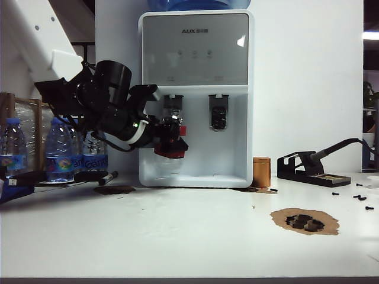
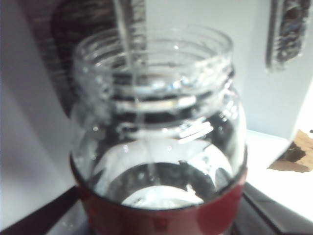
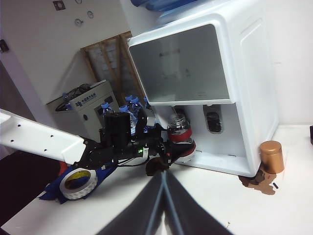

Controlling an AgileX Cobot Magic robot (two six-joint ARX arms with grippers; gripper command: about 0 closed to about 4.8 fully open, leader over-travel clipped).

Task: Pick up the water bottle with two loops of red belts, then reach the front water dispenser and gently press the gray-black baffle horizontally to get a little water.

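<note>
The water bottle (image 2: 156,147) is clear glass with a wide open neck and red bands (image 1: 172,152). My left gripper (image 1: 161,135) is shut on it and holds it upright in the recess of the white water dispenser (image 1: 195,53). The bottle's neck is against the gray-black baffle (image 1: 173,107), which it partly hides. A thin stream of water (image 2: 128,49) falls into the neck. A little water lies in the bottom. My right gripper (image 3: 163,180) is shut and empty, hanging back over the table away from the dispenser. It does not show in the exterior view.
The dispenser's right-hand lever (image 1: 218,116) is untouched. A copper can (image 1: 261,171) and a soldering stand (image 1: 311,168) stand to the right. Blue-capped plastic bottles (image 1: 59,148) are at the left. A brown patch with black pieces (image 1: 305,220) lies front right. A tape roll (image 3: 77,181) is under the left arm.
</note>
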